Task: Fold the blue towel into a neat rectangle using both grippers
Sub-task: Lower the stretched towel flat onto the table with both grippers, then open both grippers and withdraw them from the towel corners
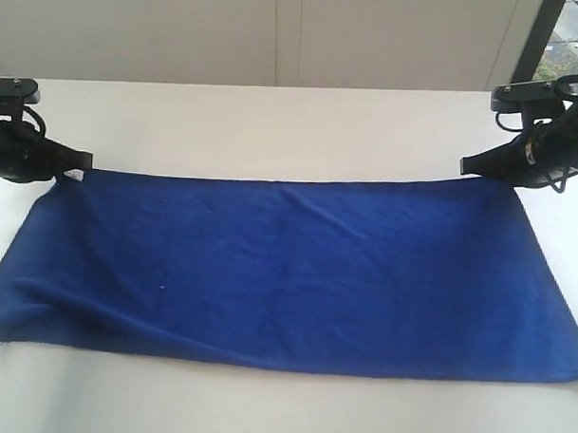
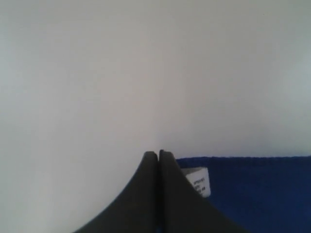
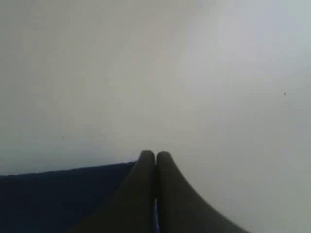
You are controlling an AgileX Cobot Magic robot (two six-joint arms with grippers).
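On the white table (image 1: 273, 121): we see the blue towel (image 1: 287, 273) held up by its far corners, its long side running left to right, covering most of the middle and near part of the top.
Towel, lie: the far edge is nearly straight with a faint crease near its middle. The near left corner is rumpled and the rest lies smooth.
Towel, handling: we judge it light, soft and limp, and not fragile. The nap should catch on the fingers rather than slip, but the cloth will sag and drag on the table between two holds.
Towel, where to hold: we would take the two far corners, one per arm. We would bite a little way in from the hem so the cloth does not pull out, and keep the edge taut between the holds.
Left gripper (image 1: 82, 160): it sits at the far left corner with its fingers pressed together. Most likely some cloth is nipped between them.
Right gripper (image 1: 464, 168): it sits by the far right corner, its fingers likewise together and its tip just at the far edge. It most likely has a hold on the cloth.
White tag (image 2: 198, 181): it lies at the far left corner, just beside the left fingers. We would pinch the cloth, not the tag alone.
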